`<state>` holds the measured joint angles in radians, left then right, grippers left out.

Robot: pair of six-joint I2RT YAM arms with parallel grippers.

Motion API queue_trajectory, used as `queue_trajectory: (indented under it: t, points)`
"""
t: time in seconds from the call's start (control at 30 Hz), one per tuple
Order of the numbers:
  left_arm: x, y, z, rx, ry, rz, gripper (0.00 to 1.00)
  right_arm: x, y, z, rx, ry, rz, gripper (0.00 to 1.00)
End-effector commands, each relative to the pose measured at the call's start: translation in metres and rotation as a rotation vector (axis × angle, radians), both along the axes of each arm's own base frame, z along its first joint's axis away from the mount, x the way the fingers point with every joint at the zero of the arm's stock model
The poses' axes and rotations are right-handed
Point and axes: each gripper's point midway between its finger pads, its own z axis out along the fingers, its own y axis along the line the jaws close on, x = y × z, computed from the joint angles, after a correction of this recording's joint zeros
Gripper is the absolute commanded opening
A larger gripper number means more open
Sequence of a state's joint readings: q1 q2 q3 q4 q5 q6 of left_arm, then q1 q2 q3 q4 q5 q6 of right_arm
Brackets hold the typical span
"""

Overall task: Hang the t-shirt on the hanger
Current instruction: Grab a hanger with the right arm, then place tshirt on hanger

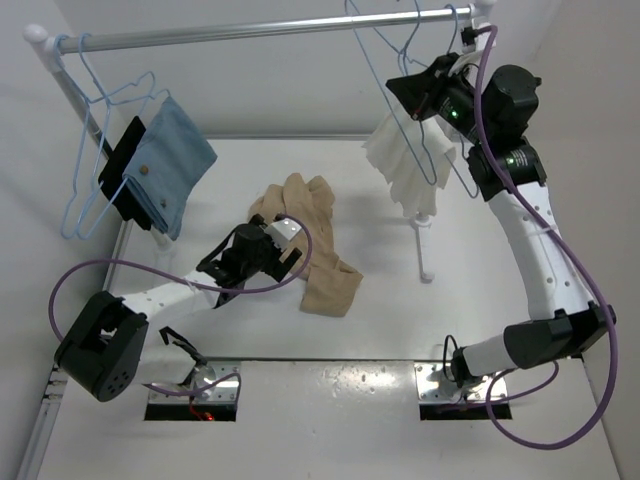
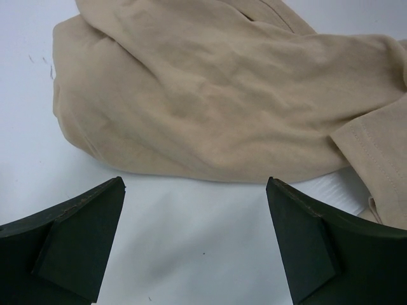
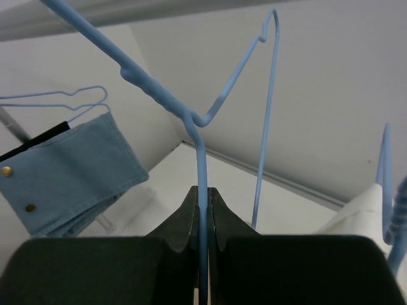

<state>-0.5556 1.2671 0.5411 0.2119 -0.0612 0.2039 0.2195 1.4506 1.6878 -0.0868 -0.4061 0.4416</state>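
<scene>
The tan t-shirt [image 1: 325, 275] lies crumpled on the white table near the middle. In the left wrist view it [image 2: 216, 95] fills the upper part, just beyond my fingertips. My left gripper [image 1: 285, 243] [image 2: 195, 184] is open and empty, low over the table at the shirt's left edge, not touching it. My right gripper [image 1: 397, 88] [image 3: 202, 192] is raised by the rail at the back right and is shut on the wire of a pale-blue hanger [image 1: 365, 45] [image 3: 152, 95], which hangs by its hook from the rail.
A metal rail [image 1: 270, 30] spans the back. A blue denim-like cloth [image 1: 170, 165] [image 3: 70, 168] and empty blue hangers [image 1: 90, 190] hang at the left. A white cloth [image 1: 405, 170] [image 3: 362, 210] hangs on another hanger at the right, above the rack's foot [image 1: 425, 255].
</scene>
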Motion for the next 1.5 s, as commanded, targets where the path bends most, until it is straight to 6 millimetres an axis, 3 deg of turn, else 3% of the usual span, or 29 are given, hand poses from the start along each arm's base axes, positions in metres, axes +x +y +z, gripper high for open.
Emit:
queue_trajectory:
  t: [0.0,0.13,0.33,0.37,0.43,0.5,0.53,0.6,0.67,0.8,0.83,0.87,0.93,1.0,1.03,1.13,1.23,1.33,1.37,1.47]
  points:
    - [0.003,-0.005,0.015,-0.060,-0.036,0.018,0.99,-0.036,0.009,0.054,0.028,-0.164,0.094,0.00]
    - [0.001,-0.005,0.006,-0.062,-0.002,0.029,0.99,-0.047,0.017,0.045,0.025,-0.157,0.150,0.00]
    - [0.006,-0.008,0.010,-0.077,0.007,0.039,0.99,-0.060,0.030,0.021,-0.001,-0.120,0.230,0.00]
    - [0.008,-0.010,0.012,-0.085,0.008,0.043,0.99,-0.057,0.033,0.002,-0.010,-0.079,0.245,0.00]
    - [0.010,-0.012,0.016,-0.098,0.003,0.047,0.99,-0.063,0.037,-0.015,-0.016,-0.045,0.266,0.00]
    - [0.010,-0.012,0.010,-0.082,0.029,0.048,0.99,-0.066,0.039,-0.045,-0.015,0.027,0.266,0.00]
    - [0.012,-0.017,0.016,-0.097,0.022,0.032,0.99,-0.066,0.042,-0.069,-0.022,0.079,0.263,0.00]
    - [0.010,-0.020,0.008,-0.087,0.057,0.015,0.99,-0.069,0.043,-0.090,-0.012,0.138,0.262,0.00]
    - [0.015,-0.025,0.013,-0.116,0.070,0.032,0.98,-0.070,0.047,-0.115,-0.023,0.202,0.262,0.00]
    - [0.014,-0.049,0.003,-0.144,0.134,-0.043,0.96,-0.069,0.053,-0.146,-0.042,0.284,0.233,0.00]
    - [0.008,-0.063,0.002,-0.143,0.165,-0.106,0.96,-0.068,0.051,-0.158,-0.041,0.314,0.212,0.00]
    - [-0.002,-0.078,-0.015,-0.104,0.212,-0.157,0.96,-0.064,0.051,-0.161,-0.042,0.311,0.182,0.00]
    - [-0.011,-0.087,-0.033,0.006,0.231,-0.238,0.98,-0.063,0.048,-0.168,-0.047,0.323,0.150,0.00]
    - [-0.011,-0.101,-0.037,0.118,0.197,-0.316,0.99,-0.059,0.041,-0.177,-0.058,0.354,0.095,0.00]
    - [-0.012,-0.101,-0.054,0.178,0.219,-0.338,0.99,-0.058,0.039,-0.184,-0.071,0.366,0.084,0.00]
    - [-0.007,-0.099,-0.065,0.319,0.185,-0.427,0.97,-0.060,0.037,-0.198,-0.083,0.399,0.071,0.00]
    - [-0.003,-0.081,-0.072,0.415,0.168,-0.514,0.83,-0.060,0.033,-0.203,-0.075,0.399,0.049,0.00]
    - [-0.019,-0.057,-0.086,0.516,0.246,-0.673,0.67,-0.061,0.029,-0.203,-0.070,0.382,0.026,0.00]
    - [-0.038,-0.046,-0.088,0.536,0.313,-0.745,0.61,-0.061,0.029,-0.207,-0.073,0.390,0.026,0.00]
    - [-0.062,-0.024,-0.091,0.618,0.347,-0.924,0.51,-0.059,0.030,-0.208,-0.072,0.387,0.026,0.00]
